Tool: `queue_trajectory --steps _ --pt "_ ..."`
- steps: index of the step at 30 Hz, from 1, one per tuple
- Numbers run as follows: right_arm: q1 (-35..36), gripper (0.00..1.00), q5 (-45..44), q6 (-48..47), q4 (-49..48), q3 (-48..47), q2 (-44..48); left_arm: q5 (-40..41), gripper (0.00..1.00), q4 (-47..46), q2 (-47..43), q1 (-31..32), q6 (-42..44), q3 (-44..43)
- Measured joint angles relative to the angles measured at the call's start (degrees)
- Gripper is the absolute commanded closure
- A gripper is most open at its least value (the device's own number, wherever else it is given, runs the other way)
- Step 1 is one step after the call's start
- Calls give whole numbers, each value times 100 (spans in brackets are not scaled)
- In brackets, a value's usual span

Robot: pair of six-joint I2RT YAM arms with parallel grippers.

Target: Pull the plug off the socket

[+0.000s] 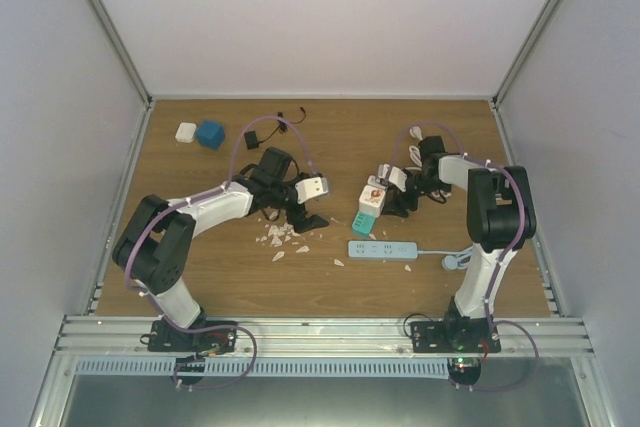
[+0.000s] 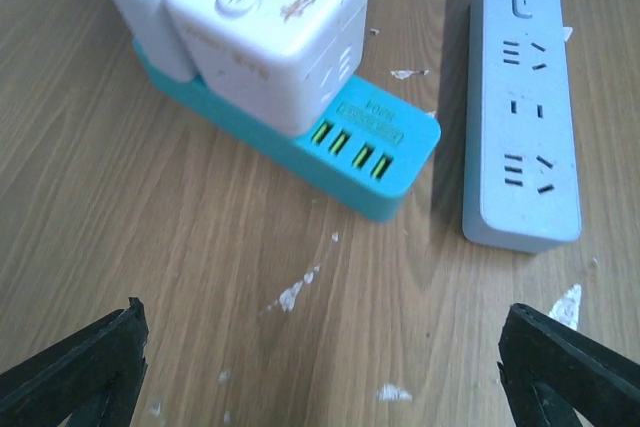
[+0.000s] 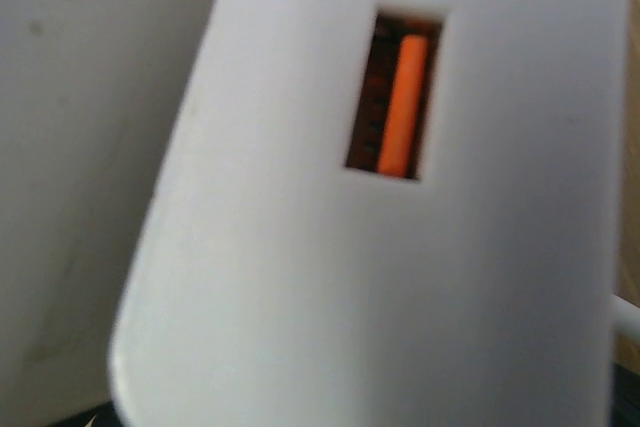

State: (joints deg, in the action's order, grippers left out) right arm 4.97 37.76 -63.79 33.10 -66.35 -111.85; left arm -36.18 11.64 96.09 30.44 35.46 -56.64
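Left arm reaches inward, its hand point(image 1: 312, 203) spread wide and empty over the desk point(image 1: 215, 272). Right arm bends inward, its hand point(image 1: 393, 185) at the white plug point(image 1: 374, 192); I cannot tell its grip.

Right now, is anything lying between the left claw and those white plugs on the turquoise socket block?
Nothing solid. The open left gripper faces the white cube-shaped plugs on the turquoise plastic socket block across bare wooden table, with only small white flecks. The long pale blue power strip lies off to the side.

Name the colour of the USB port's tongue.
The tongue is orange, clearest in the right wrist view.
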Motion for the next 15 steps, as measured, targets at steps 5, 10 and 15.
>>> queue_trajectory --steps 5,10,15 --pt "302 17 -98 546 -260 2 2 393 5 -409 190 308 -315 0" --pt "586 17 -146 1158 -667 76 7 695 3 -686 306 404 -581 101" --pt "846 17 -173 1731 -1023 138 9 1147 2 -824 321 634 -706 267"
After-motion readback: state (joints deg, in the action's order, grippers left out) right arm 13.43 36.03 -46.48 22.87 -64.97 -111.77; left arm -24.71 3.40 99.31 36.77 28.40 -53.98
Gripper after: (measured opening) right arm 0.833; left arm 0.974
